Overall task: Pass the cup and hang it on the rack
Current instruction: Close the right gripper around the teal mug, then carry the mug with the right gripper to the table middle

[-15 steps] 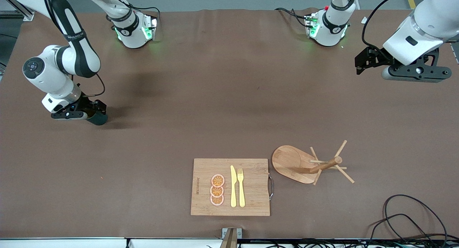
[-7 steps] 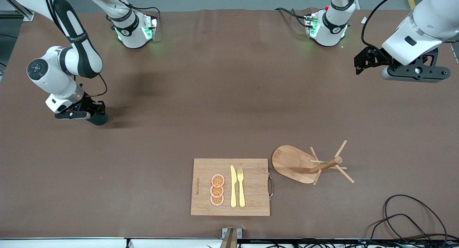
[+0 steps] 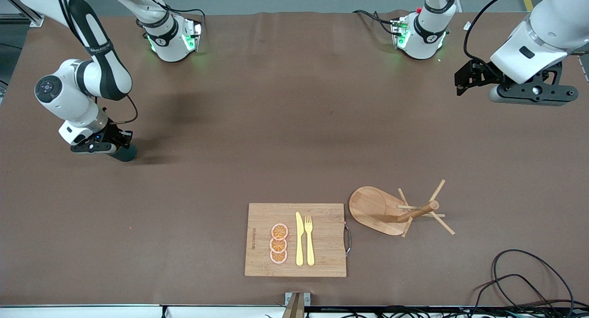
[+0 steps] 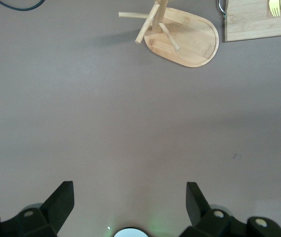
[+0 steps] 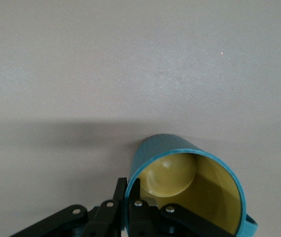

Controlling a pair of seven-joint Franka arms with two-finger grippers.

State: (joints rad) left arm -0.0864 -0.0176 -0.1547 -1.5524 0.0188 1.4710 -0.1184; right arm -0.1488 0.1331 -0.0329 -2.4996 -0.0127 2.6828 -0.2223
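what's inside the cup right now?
Nothing visible: the right wrist view shows the cup with a bare yellow inside. The right gripper, pinching its rim with one finger inside, covers a small part of it.

The right claw [image 3: 120, 147], pinching the cup [image 3: 123, 152], has come down slightly.

mid-table bare | obstacles: rack [image 3: 391, 211] beside cutting board [image 3: 296, 239], near camera edge
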